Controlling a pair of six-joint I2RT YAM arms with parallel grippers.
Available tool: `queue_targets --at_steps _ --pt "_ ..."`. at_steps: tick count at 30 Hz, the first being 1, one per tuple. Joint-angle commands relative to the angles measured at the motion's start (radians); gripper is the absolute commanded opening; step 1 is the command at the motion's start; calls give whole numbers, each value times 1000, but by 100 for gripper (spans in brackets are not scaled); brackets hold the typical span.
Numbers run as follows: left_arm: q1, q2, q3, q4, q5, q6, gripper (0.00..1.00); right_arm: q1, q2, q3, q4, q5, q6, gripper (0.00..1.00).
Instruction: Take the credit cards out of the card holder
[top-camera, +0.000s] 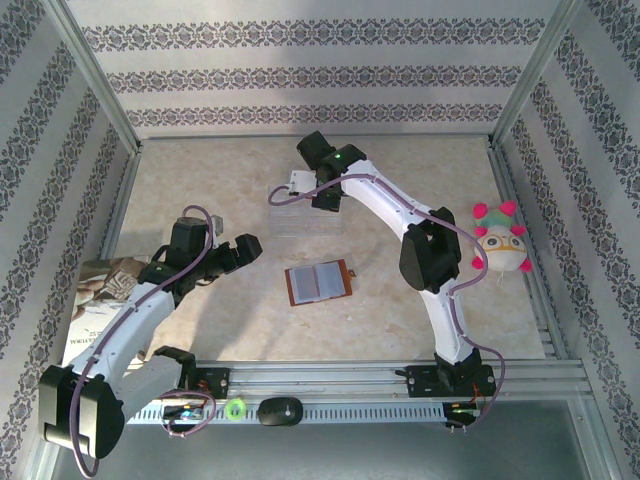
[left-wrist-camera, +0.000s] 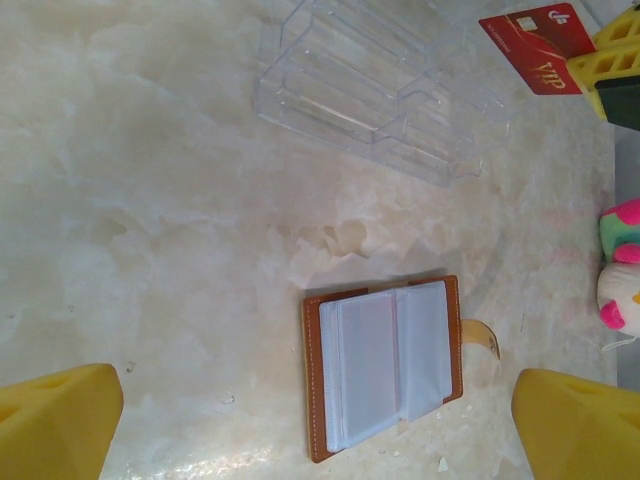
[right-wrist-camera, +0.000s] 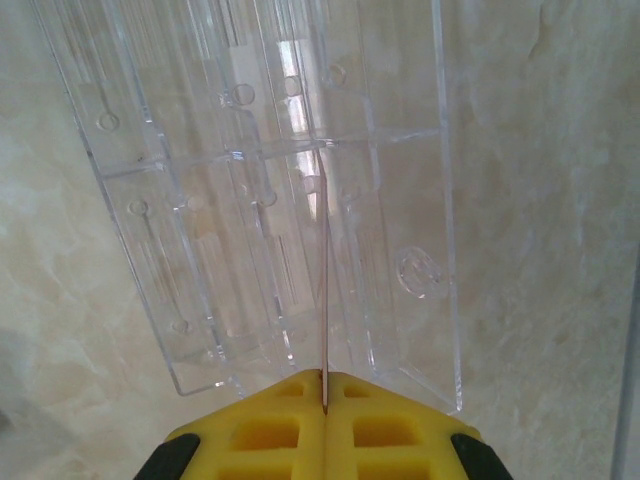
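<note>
Two yellow fingers (right-wrist-camera: 270, 425) of the right gripper (right-wrist-camera: 323, 398) are pressed together on a red card (left-wrist-camera: 537, 45), which the right wrist view shows edge-on as a thin line rising from between the pads. The card, printed in pale lettering, hangs over a clear ridged plastic tray (right-wrist-camera: 250, 200) lying on the marbled tabletop (top-camera: 200, 190); whether card and tray touch cannot be told. From overhead, the right arm reaches from its base on the near rail across to the tray at the middle back of the table.

The left gripper (left-wrist-camera: 320, 425) hovers over the near left of the table with its jaws wide apart, its yellow fingers at the bottom corners of its own view. Just ahead of it lies the card holder (left-wrist-camera: 385, 365), a brown leather wallet opened flat, its grey-blue sleeves facing up and its snap tab (left-wrist-camera: 486, 338) sticking out to one side. The wallet sits mid-table between the two arms, near the tray but apart from it.

A white plush toy (top-camera: 500, 248) with pink tufts rests by the right wall. A printed booklet (top-camera: 95, 300) lies at the left edge, partly under the left arm.
</note>
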Motion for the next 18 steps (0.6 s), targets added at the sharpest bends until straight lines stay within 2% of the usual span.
queue_targets --at_steps 1,18 --pt "16 4 -15 37 19 6 100 -11 17 14 10 24 -21 0" --pt "26 7 -23 50 27 -6 100 -18 29 -27 19 2 -21 0"
